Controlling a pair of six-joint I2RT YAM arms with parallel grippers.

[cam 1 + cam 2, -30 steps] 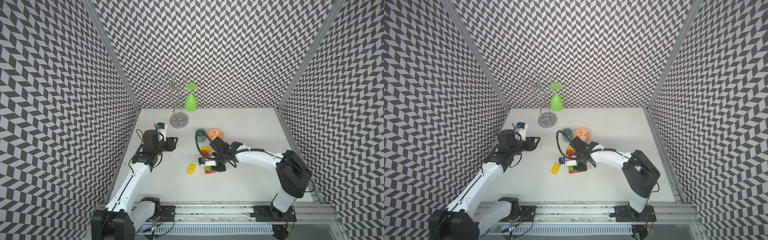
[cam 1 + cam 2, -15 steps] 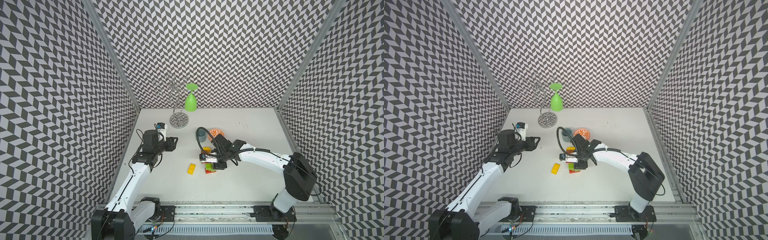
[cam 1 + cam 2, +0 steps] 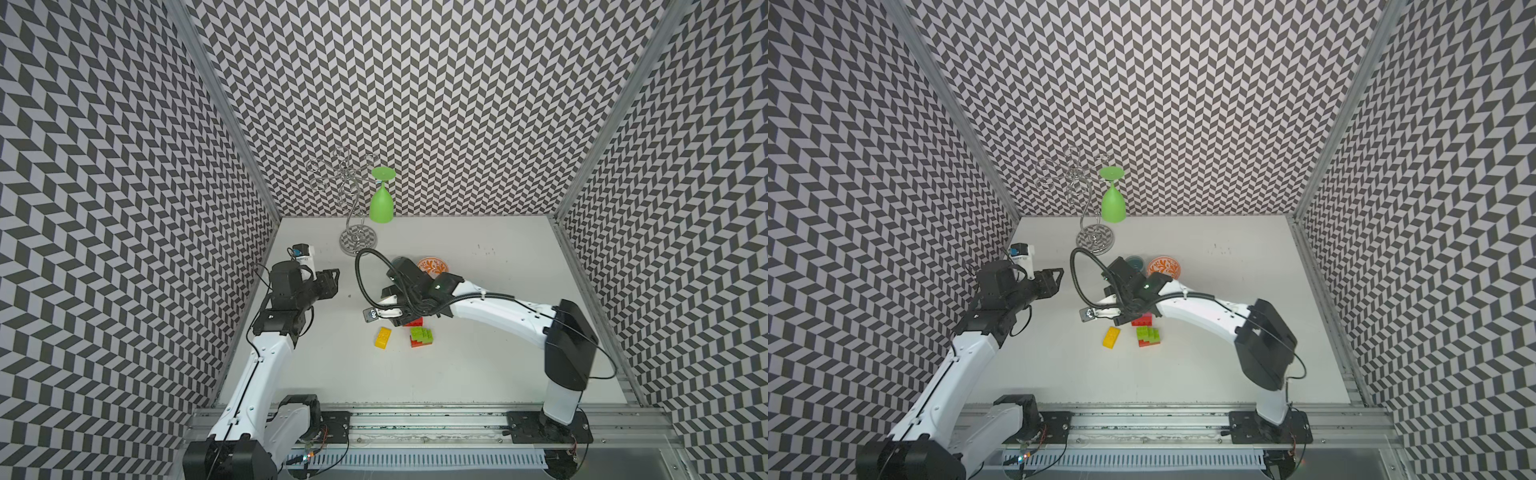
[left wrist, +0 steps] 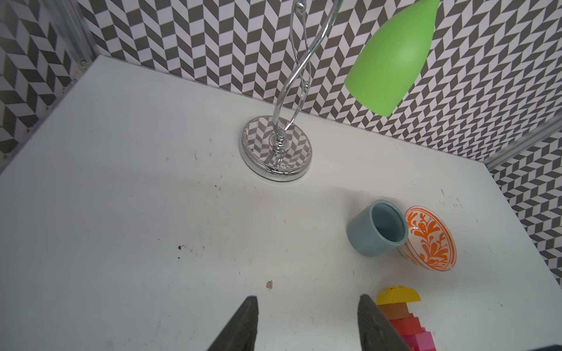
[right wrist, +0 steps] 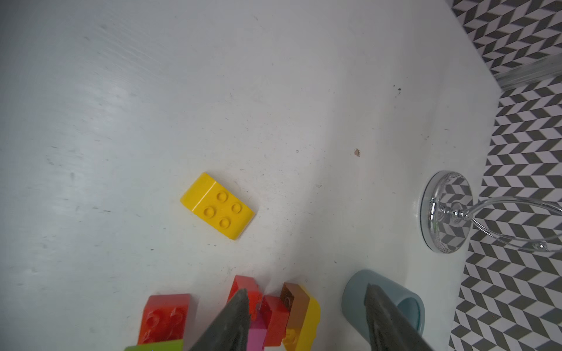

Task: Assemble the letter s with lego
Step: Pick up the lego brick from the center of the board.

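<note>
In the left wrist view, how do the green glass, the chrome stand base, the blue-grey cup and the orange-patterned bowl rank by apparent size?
1. green glass, though the frame cuts part of it off
2. chrome stand base
3. blue-grey cup and orange-patterned bowl: they look about alike, so I do not rank them.

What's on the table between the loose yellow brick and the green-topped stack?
Nothing. Only bare table separates the yellow brick from the green-topped stack; both top views show the gap.
</note>
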